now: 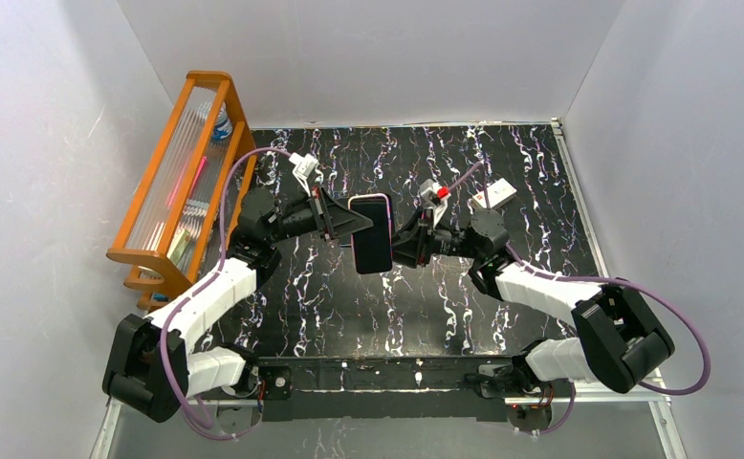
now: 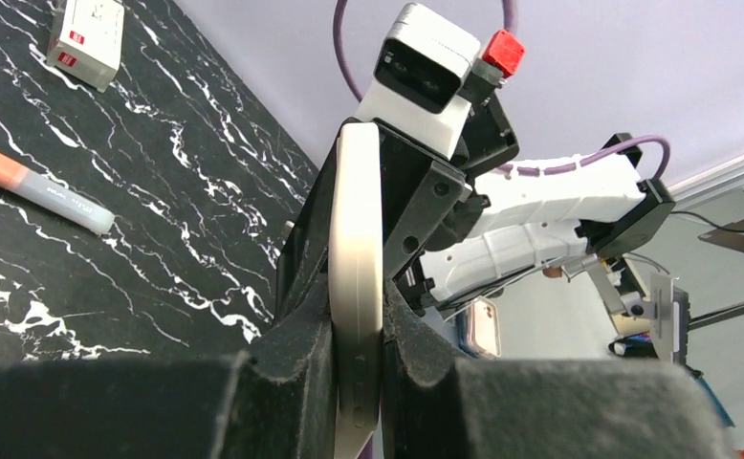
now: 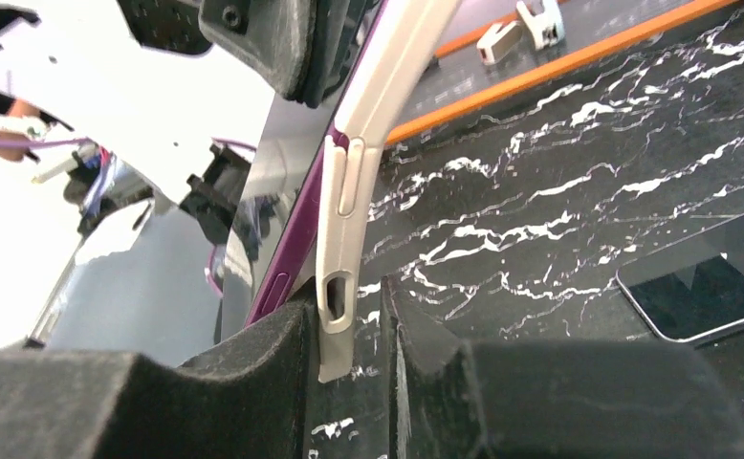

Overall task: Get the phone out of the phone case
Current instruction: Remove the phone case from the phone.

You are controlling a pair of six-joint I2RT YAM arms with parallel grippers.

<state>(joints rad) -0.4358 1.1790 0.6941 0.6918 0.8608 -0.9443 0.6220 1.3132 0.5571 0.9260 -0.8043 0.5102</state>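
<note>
While the left gripper [image 2: 357,344] clamps the cream phone case [image 2: 357,220] mid-frame, the right gripper [image 3: 349,325] straddles its rim, jaws slightly parted, beside the purple phone [image 3: 296,239].

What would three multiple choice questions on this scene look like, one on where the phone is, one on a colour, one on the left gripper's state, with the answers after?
1. Where is the phone?
A. Flat on the table
B. In the air between the two grippers
C. In the orange rack

2. What colour is the phone's side edge next to the phone case?
A. Purple
B. Green
C. Yellow

3. How is the left gripper?
A. Wide open and empty
B. Shut on the phone case
C. Resting on the table

Answers:
1 B: the top view shows it held up between the left gripper and the right gripper, above the table.
2 A: the right wrist view shows a purple edge beside the cream case.
3 B: the left wrist view shows its jaws clamped on both faces of the case.
</note>
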